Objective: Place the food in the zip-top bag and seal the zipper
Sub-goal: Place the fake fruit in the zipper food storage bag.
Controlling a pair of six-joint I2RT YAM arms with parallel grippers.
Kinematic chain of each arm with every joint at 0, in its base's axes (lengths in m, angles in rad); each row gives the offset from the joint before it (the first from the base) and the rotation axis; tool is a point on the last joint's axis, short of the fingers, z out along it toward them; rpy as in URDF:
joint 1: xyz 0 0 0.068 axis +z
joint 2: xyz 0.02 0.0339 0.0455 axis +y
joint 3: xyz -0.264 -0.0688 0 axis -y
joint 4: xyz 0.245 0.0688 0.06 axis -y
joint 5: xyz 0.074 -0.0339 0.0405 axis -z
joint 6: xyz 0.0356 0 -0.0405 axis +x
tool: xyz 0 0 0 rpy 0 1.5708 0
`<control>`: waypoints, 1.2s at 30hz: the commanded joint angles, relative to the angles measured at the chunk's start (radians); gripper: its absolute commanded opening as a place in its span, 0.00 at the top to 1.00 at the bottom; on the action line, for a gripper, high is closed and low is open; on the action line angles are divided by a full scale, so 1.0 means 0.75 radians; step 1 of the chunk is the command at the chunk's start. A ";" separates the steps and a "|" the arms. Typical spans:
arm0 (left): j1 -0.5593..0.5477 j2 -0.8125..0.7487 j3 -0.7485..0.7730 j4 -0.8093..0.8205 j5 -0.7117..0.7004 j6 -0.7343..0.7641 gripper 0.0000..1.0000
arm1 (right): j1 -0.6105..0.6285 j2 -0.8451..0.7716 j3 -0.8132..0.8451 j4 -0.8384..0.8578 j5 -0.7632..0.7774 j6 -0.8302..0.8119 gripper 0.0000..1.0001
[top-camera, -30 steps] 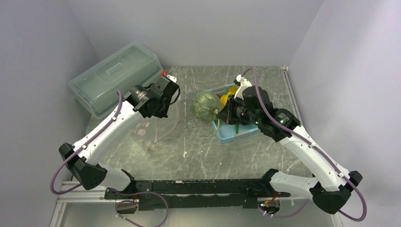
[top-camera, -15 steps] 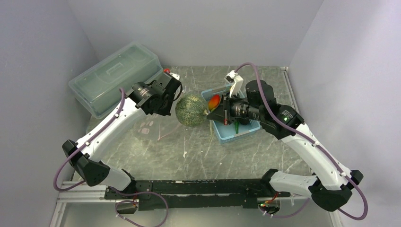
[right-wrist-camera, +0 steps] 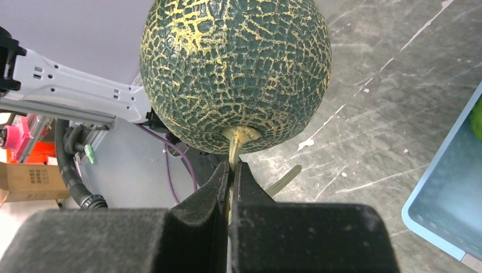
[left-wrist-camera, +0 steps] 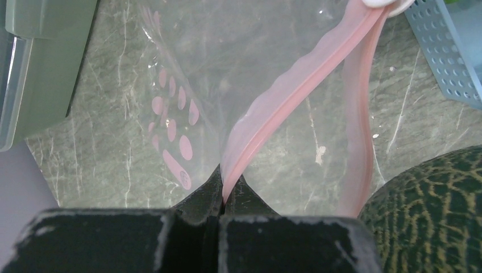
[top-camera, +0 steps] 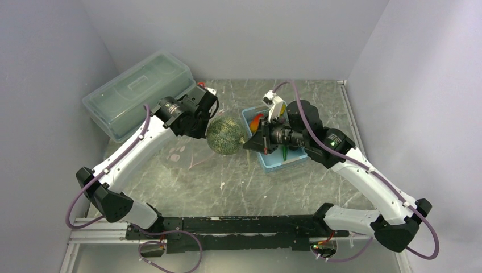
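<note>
Scratched, marbled grey-green table (top-camera: 284, 182), hard and flat, with a rigid translucent lidded box (top-camera: 136, 91) at far left. The zip-top bag (top-camera: 182, 153), a limp clear film printed with pale pink dots, lies left of centre with its mouth lifted toward the right. The light-blue slatted basket (top-camera: 284, 162) stands right of centre. Between them hangs the melon (top-camera: 223, 133), a dull-green sphere netted with raised yellowish cracks. It appears held clear of the table and just beside the left gripper (left-wrist-camera: 223, 190). The zipper (left-wrist-camera: 295, 79) is a soft, wavy pink strip. The left jaws are pressed together on one lip of it, and the other lip droops in a loop to the right, so the mouth gapes between the two. The melon sits just right of that loose lip, outside the bag; whether it touches the film cannot be told. The right gripper (right-wrist-camera: 232, 170) has its jaws clamped on the thin, pale, curved stem (right-wrist-camera: 240, 135). The fruit therefore lies left of these jaws, its stem axis in line with the fingers and directed at the bag mouth. By this reading the coming move is a short leftward carry by the right arm, and the opening looks narrow for so wide a ball. A red-orange piece (top-camera: 257, 120) lies in the basket.
</note>
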 commanded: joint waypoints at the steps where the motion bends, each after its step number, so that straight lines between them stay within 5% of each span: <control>1: -0.009 0.001 0.069 0.044 0.092 -0.032 1.00 | 0.042 0.023 -0.033 0.130 -0.003 0.012 1.00; 36: -0.007 -0.034 0.109 0.071 0.298 -0.085 1.00 | 0.167 0.037 -0.160 -0.013 0.291 -0.004 1.00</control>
